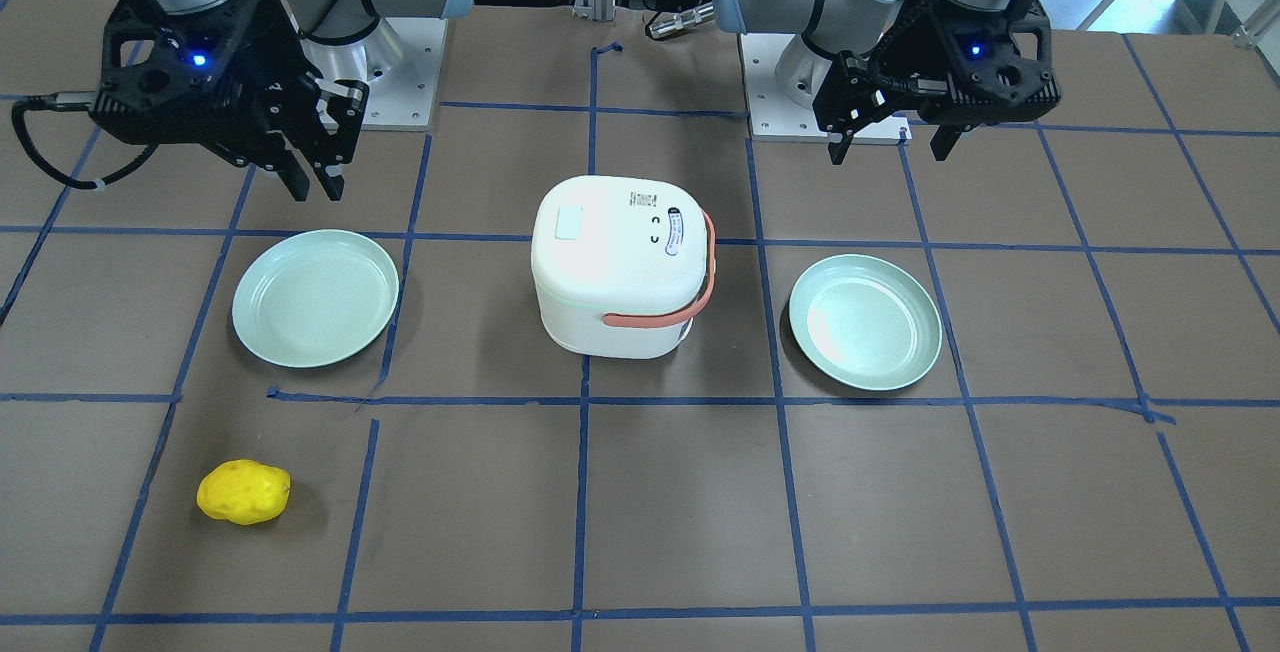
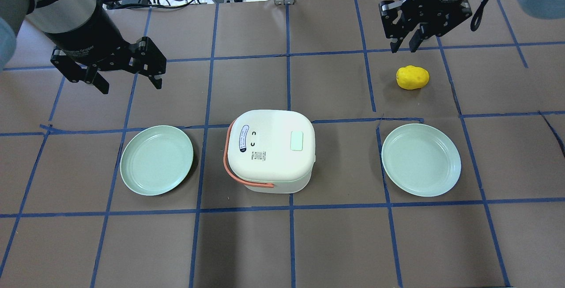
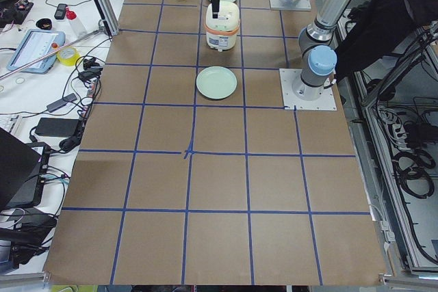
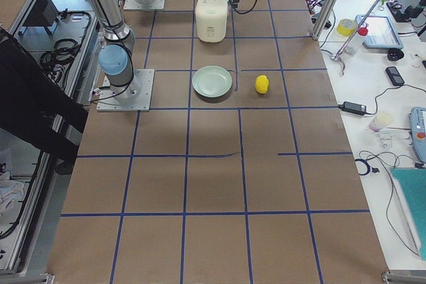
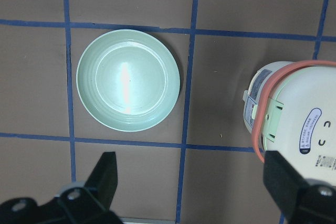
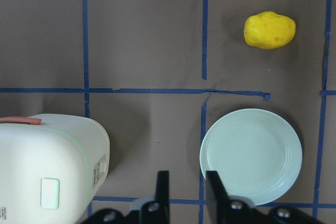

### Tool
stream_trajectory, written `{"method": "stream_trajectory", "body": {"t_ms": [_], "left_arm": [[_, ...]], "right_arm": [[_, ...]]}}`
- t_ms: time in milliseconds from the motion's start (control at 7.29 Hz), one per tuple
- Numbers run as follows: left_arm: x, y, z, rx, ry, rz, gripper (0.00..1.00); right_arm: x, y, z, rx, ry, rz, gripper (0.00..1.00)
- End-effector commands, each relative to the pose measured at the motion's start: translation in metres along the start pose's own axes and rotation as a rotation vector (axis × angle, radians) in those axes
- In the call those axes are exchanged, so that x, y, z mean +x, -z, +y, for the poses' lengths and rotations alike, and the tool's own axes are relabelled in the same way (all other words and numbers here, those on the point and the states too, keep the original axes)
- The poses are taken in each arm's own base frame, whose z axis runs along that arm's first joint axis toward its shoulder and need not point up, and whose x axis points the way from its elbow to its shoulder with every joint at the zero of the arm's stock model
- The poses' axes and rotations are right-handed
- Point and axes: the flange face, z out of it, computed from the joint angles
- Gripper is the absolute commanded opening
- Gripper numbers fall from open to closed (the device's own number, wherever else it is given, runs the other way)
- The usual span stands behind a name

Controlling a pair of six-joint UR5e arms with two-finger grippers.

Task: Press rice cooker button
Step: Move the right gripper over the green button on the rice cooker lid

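The white rice cooker (image 2: 269, 146) with a salmon handle stands mid-table, lid down. Its button (image 2: 297, 140), a small pale mint pad, sits on the lid's right side in the top view and the right wrist view (image 6: 50, 193). The black-outlined oval label is on the lid's left. My right gripper (image 2: 403, 49) hovers high over the far right of the table, well away from the cooker. Its jaws are partly closed and hold nothing. My left gripper (image 2: 131, 85) is wide open and empty, high over the far left.
Two pale green plates lie beside the cooker, one on the left (image 2: 156, 160) and one on the right (image 2: 421, 160). A yellow lumpy fruit-like object (image 2: 412, 77) lies just below my right gripper. Blue tape lines grid the brown table.
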Motion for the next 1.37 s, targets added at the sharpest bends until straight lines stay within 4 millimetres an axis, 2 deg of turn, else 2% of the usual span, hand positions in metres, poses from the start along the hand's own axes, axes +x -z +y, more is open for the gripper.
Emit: {"method": "stream_trajectory", "body": {"t_ms": [0,137,275,686,1098,1235], "left_arm": [[0.0,0.0,0.0,0.0,0.002,0.0,1.0],[0.0,0.0,0.0,0.0,0.0,0.0,1.0],[0.0,0.0,0.0,0.0,0.0,0.0,1.0],[0.0,0.0,0.0,0.0,0.002,0.0,1.0],[0.0,0.0,0.0,0.0,0.0,0.0,1.0],[0.0,0.0,0.0,0.0,0.0,0.0,1.0]], "right_arm": [[-0.048,-0.023,0.012,-0.055,0.01,0.001,0.13],[-0.075,-0.041,0.027,-0.091,0.025,0.01,0.08],[-0.094,-0.058,0.04,-0.111,-0.002,0.012,0.06],[-0.142,-0.094,0.071,-0.129,0.023,0.03,0.0],[-0.159,-0.138,0.084,-0.099,0.042,0.019,0.0],[-0.162,-0.146,0.08,-0.101,0.046,0.019,0.0]]}}
